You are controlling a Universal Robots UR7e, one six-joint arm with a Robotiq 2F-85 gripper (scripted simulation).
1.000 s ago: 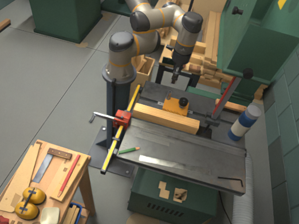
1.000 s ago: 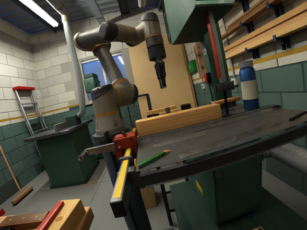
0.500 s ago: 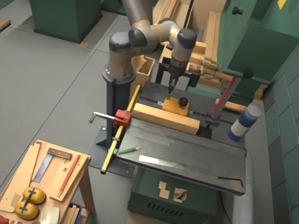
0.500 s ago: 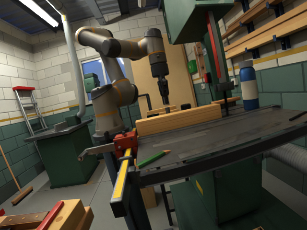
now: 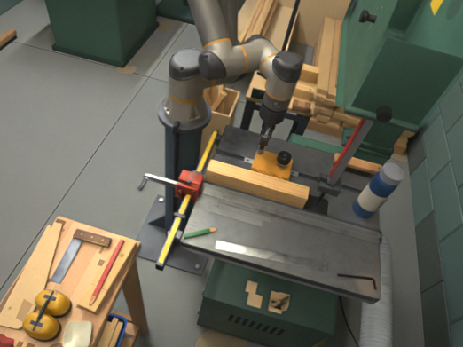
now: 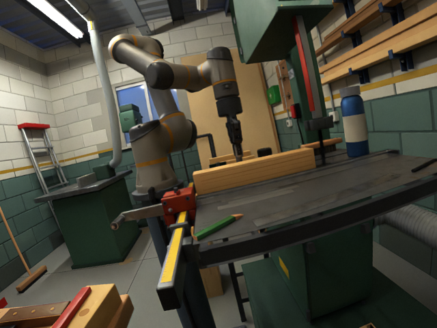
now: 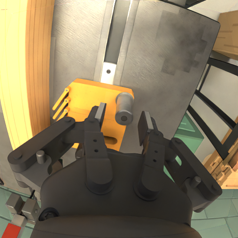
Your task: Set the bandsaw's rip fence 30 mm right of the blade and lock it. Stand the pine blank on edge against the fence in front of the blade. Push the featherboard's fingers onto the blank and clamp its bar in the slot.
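The orange featherboard (image 5: 271,164) (image 7: 95,106) lies on the saw table behind the pine blank, which hides most of it from the second side camera. Its thin fingers (image 7: 61,103) point at the blank, and a dark clamp knob (image 5: 284,157) (image 7: 123,108) stands on it. My gripper (image 5: 262,147) (image 6: 237,150) (image 7: 123,121) hangs open and empty just over the featherboard's far end, beside the knob. The pine blank (image 5: 257,183) (image 6: 254,169) stands on edge across the table. The red fence lock (image 5: 190,183) (image 6: 178,203) sits on the yellow rail (image 5: 184,204).
The green bandsaw housing (image 5: 399,51) rises on the right over the blade guard (image 5: 348,151). A blue and white canister (image 5: 377,189) stands near it. A green pencil (image 5: 198,232) lies on the table's near part. The mitre slot (image 7: 112,37) runs beyond the featherboard.
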